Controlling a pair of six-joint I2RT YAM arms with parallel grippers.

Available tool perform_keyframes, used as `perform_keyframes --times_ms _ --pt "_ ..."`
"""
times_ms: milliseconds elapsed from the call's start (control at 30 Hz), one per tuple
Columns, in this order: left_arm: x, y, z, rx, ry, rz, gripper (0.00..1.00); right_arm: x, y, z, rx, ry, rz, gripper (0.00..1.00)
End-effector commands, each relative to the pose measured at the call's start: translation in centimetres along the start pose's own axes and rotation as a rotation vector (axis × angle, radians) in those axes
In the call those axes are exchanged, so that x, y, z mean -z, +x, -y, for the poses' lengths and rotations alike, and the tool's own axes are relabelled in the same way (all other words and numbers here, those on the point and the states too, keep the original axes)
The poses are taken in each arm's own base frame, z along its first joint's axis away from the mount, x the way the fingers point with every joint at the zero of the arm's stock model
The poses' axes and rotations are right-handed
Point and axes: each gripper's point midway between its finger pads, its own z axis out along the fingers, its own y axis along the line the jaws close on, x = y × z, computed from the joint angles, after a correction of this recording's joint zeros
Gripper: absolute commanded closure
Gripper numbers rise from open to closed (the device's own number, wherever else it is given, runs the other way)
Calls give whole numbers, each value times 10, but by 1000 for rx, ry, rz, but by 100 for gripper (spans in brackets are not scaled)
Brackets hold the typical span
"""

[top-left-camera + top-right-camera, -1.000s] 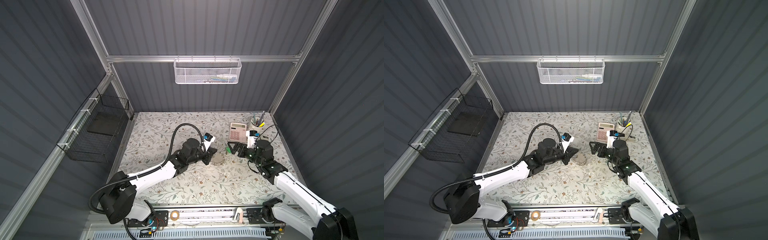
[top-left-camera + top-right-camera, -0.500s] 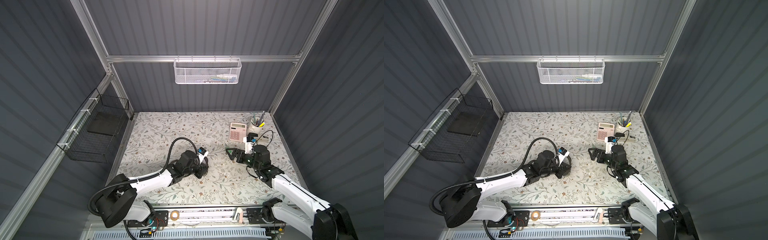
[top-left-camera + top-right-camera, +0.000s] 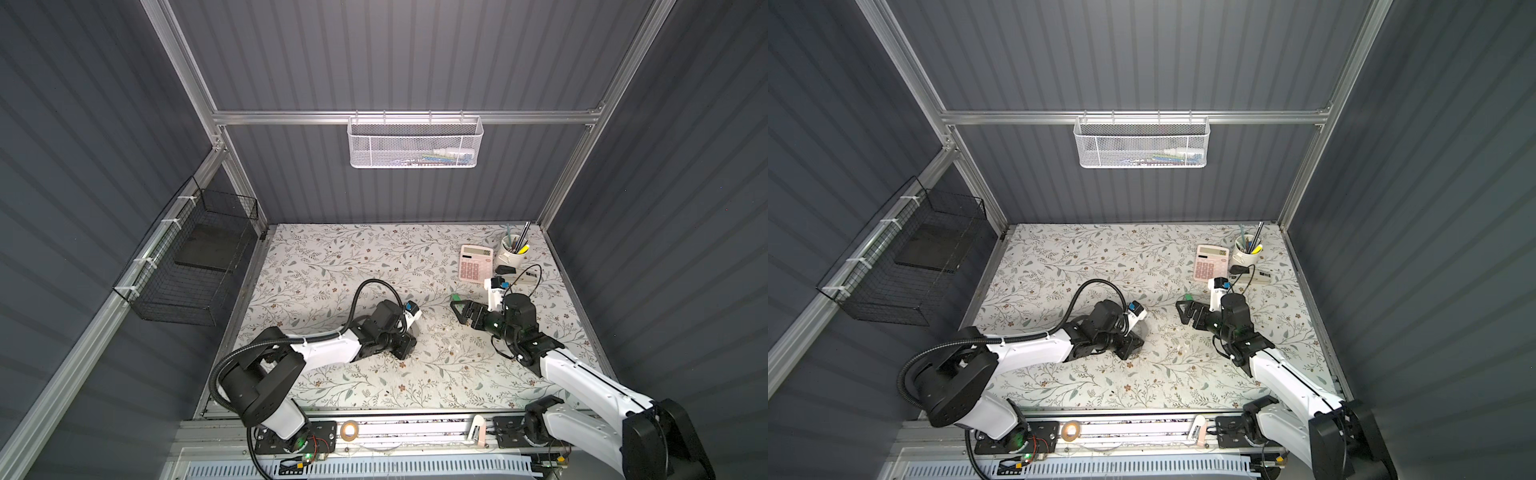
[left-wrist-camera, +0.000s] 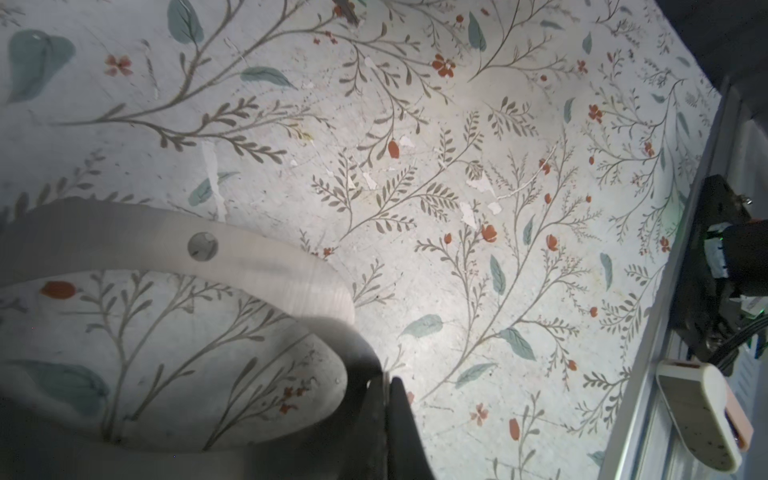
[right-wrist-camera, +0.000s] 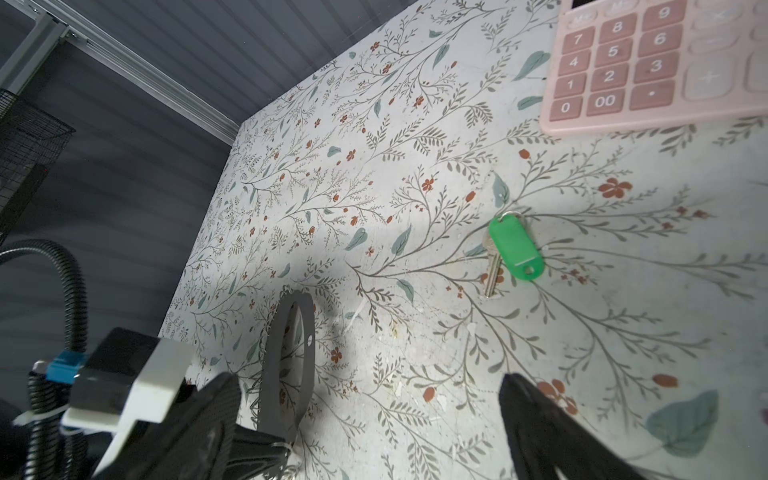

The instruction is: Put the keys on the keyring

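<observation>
The light key (image 5: 515,249) near the pink calculator (image 5: 665,62) looks slippery, so the right gripper (image 5: 365,395), spread wide, should pinch its green head while the left gripper (image 4: 384,390) squeezes the keyring (image 4: 249,257).

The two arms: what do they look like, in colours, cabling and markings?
Both arms have white link shells with black joints and bases. The left arm carries a thick black corrugated hose; the right arm only a thin black cable. Each wrist bears a white camera mount with a blue plug. The fingers are black.
</observation>
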Motion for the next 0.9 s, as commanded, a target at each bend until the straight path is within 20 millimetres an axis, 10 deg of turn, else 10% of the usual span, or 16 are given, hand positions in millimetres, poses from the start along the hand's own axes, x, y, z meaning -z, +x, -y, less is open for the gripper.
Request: perform_keyframes --times_ms 0,267,500,867 --pt "-7 5 5 -49 21 -70 100 3 6 7 2 21 7 1" --pt "-20 14 -5 -80 -48 -200 100 1 5 12 15 52 5 1" --pt "-14 -11 9 -77 -2 -119 80 -6 8 15 5 59 -19 1" --pt "54 -72 13 -24 15 191 64 -12 11 11 49 58 -54 1"
